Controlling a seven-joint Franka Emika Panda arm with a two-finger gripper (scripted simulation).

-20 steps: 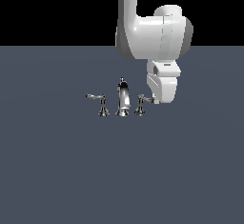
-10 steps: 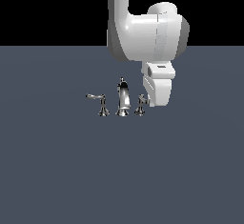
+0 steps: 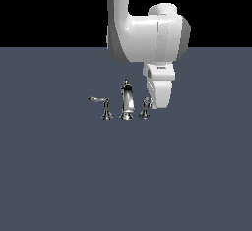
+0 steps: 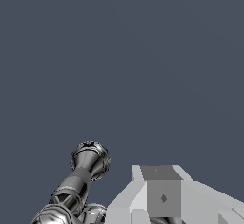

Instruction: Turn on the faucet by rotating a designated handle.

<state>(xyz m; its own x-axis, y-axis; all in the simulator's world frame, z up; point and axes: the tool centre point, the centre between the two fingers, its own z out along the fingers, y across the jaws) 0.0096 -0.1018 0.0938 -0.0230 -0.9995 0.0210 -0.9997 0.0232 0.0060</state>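
Touching handle, gripper just beside.

A bare simulated test scene, not a real room: a flat, uniform slate-grey counter runs to a straight horizon under a plain black backdrop. The only furnishing is a tiny chrome faucet, standing just beside a smooth white robot arm at its 3 o'clock.

The white arm drops in from above, its bulky wrist bent over and the gripper pointing straight down, low near the surface. In the wrist view one grey finger shows; whether the jaws are parted is unclear.
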